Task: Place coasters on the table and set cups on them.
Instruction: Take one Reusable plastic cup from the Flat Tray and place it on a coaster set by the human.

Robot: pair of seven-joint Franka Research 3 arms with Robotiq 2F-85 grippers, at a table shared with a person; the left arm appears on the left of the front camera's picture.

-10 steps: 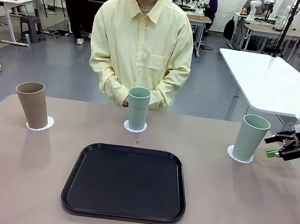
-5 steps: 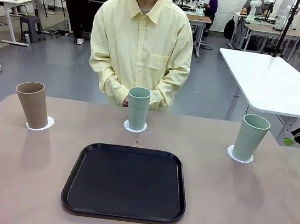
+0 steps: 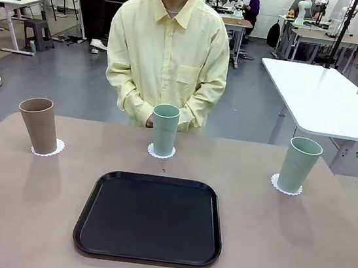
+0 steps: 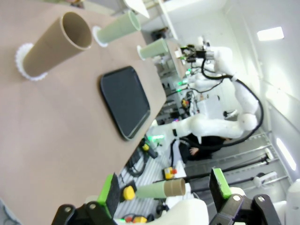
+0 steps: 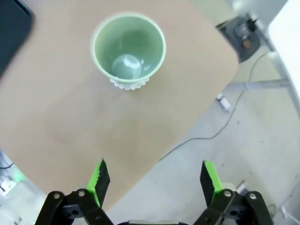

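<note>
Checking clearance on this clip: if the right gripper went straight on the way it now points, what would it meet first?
Probably the bare table near its rounded corner. The right gripper is open and empty, and the mint cup on its coaster lies farther along; depth is unclear.

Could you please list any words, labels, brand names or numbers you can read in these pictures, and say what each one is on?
None can be read: the brown tapered tumbler, both pale mint tumblers, the white lacy doilies and the black rounded tray are all plain.

three cups [image 3: 164,129] stand on coasters [image 3: 48,148] behind a tray [image 3: 151,218].
</note>
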